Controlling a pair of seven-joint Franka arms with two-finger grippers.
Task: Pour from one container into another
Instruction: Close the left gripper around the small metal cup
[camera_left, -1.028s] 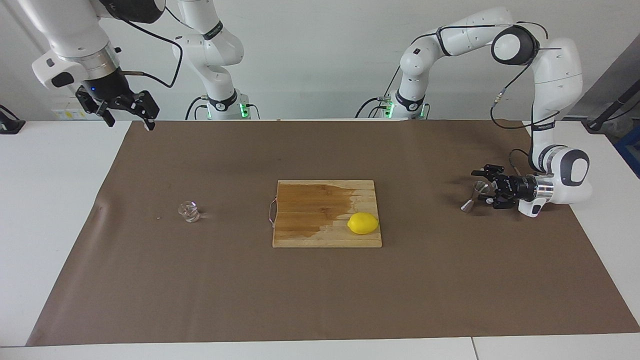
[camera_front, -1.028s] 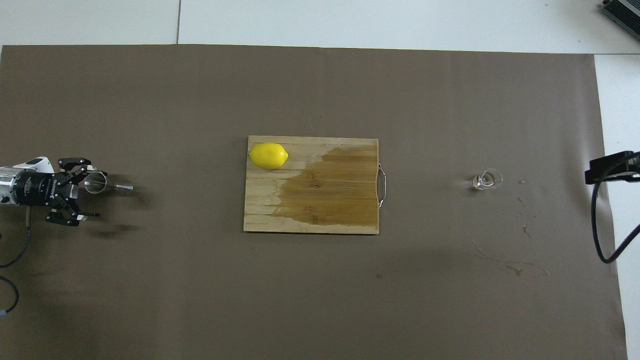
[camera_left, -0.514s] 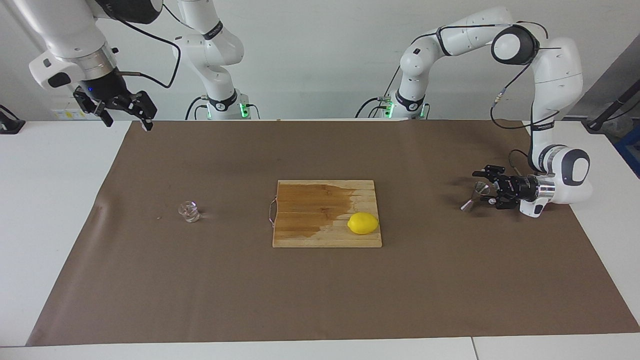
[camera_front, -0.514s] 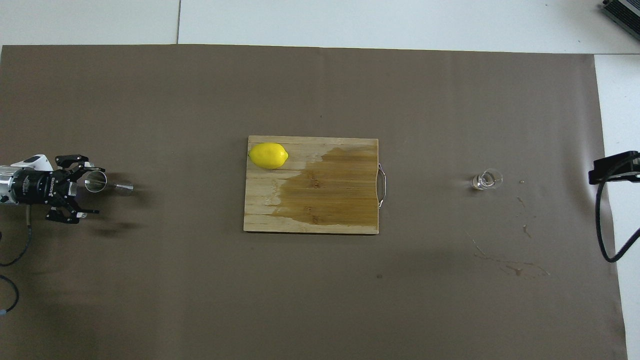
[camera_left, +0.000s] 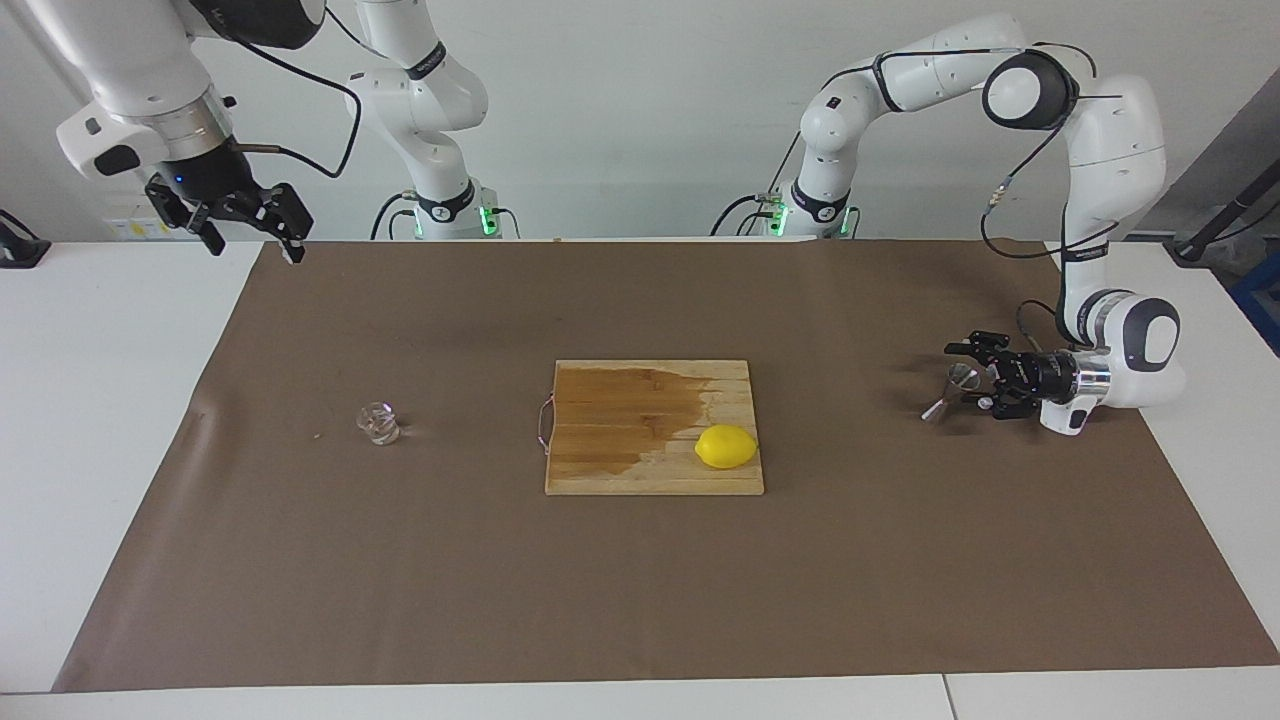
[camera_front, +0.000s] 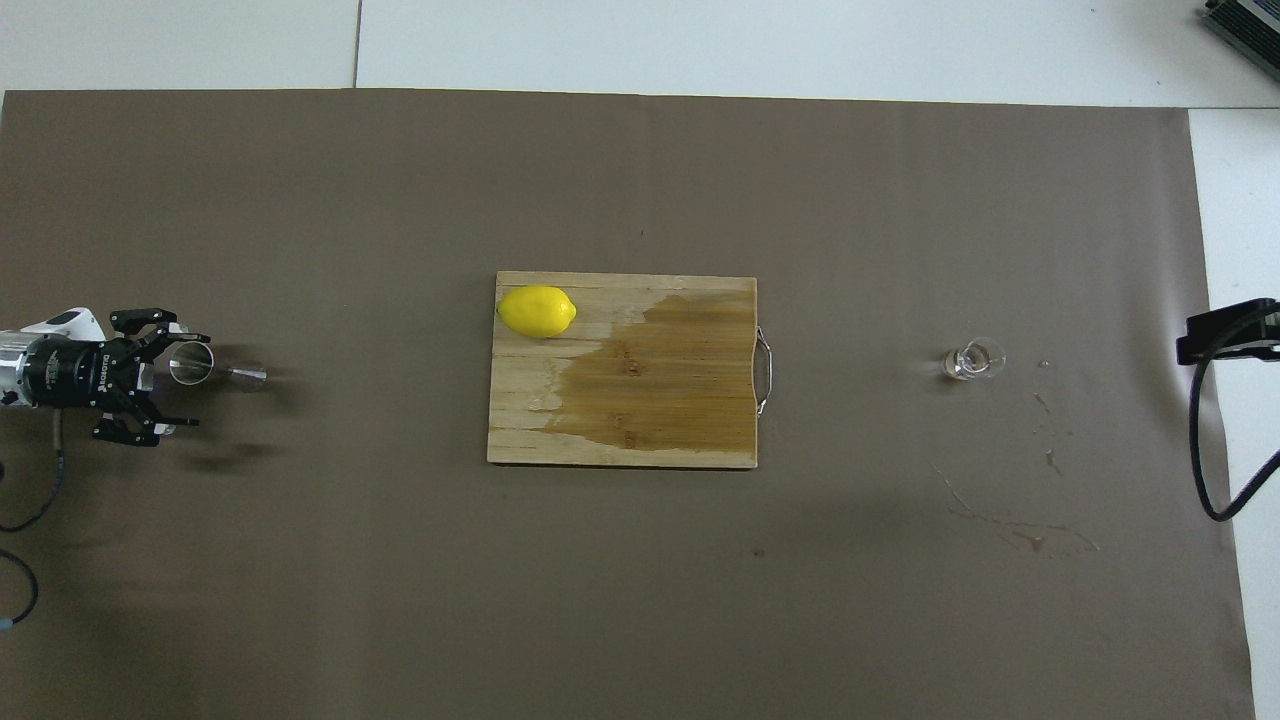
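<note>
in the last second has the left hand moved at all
Yes. The left hand has moved only very slightly at its own end of the table, with the steel jigger still by its open fingers.

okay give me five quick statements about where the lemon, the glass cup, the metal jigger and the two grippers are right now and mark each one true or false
1. The lemon lies on the cutting board. True.
2. The glass cup stands on the cutting board. False: it stands on the brown mat, toward the right arm's end of the table.
3. The right gripper holds the glass cup. False: it is open and raised, over the mat's right-hand edge, well away from the cup.
4. The metal jigger is at the left arm's end of the table, just off the left gripper. True.
5. The left gripper is shut. False: it is open, low over the mat.
</note>
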